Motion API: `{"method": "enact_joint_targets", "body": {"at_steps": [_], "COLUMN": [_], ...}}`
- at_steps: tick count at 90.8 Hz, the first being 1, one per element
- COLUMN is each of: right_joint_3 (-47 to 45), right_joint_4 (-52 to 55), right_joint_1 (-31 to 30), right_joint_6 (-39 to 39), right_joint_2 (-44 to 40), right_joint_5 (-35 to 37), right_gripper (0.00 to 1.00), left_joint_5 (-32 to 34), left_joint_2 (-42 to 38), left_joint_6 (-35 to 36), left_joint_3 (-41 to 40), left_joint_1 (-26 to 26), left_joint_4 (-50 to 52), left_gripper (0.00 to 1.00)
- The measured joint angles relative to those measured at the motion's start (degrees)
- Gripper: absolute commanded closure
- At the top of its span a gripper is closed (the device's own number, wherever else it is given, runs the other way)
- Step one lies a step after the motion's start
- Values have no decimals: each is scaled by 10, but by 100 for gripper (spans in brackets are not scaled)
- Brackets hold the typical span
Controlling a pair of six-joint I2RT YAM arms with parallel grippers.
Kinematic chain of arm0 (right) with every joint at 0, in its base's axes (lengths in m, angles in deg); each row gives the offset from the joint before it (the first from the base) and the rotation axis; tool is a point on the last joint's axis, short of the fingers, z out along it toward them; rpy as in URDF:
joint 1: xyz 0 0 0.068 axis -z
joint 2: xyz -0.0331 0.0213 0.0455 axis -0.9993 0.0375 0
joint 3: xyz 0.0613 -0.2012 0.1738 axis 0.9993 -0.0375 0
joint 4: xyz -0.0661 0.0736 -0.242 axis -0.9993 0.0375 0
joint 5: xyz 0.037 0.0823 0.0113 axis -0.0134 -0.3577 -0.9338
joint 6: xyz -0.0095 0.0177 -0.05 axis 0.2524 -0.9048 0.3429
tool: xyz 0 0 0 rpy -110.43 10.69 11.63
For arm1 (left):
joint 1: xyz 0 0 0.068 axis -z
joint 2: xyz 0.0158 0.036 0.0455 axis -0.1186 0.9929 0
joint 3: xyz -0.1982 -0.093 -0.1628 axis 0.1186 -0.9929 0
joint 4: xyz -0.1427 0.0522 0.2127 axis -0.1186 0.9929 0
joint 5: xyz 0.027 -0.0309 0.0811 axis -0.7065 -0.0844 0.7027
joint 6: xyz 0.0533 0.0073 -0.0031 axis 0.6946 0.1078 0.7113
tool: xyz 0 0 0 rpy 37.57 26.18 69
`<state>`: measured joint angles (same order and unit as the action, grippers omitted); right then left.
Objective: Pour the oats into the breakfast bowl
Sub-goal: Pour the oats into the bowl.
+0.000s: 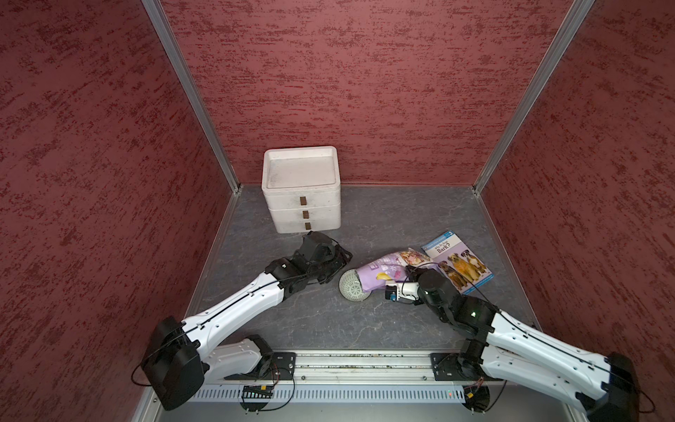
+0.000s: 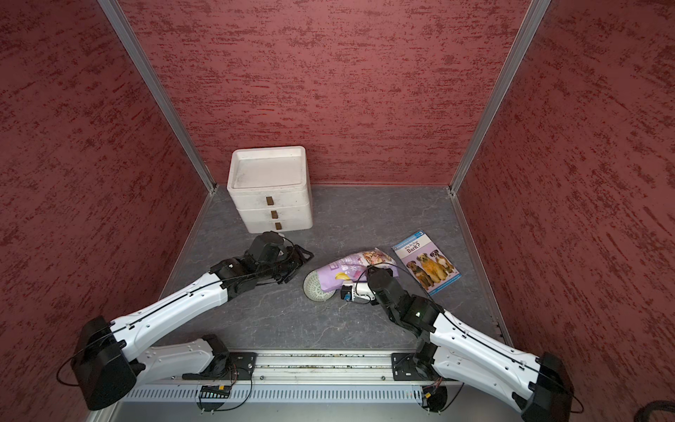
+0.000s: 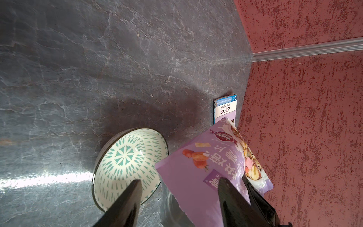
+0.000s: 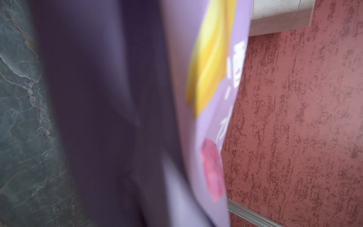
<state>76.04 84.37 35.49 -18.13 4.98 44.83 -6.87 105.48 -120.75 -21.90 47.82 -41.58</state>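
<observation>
Above bowl (image 1: 350,291) | pouch (image 1: 380,274) clamped in right gripper (image 1: 412,271) | left gripper (image 3: 179,181) fingers apart

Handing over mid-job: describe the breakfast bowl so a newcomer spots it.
Find the white three-drawer box at the back wall, then come forward to the purple pouch. The bowl sits partly beneath its lower end: the only round thing, green-patterned white.

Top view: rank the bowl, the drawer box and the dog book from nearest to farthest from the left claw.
1. Bowl, just in front of the left claw.
2. Drawer box, behind it, at the rear.
3. Dog book, far right, past the pouch.
</observation>
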Motion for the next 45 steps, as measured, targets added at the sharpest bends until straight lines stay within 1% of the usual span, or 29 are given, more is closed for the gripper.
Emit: {"method": "enact_joint_targets", "body": {"at_steps": [27, 45], "right_joint_3": [-12, -15], "right_joint_4": [-56, -79], "right_joint_1": [0, -1], "right_joint_6": [75, 108], "right_joint_2": [8, 21], "right_joint_5": [21, 29], "right_gripper": [100, 100], "left_joint_5": [0, 0], "left_joint_2": [8, 9], "left_joint_6": [-17, -26], "left_joint_3": [-1, -11], "left_joint_1": [12, 12], "left_joint_4": [-23, -31], "left_gripper": [35, 35]}}
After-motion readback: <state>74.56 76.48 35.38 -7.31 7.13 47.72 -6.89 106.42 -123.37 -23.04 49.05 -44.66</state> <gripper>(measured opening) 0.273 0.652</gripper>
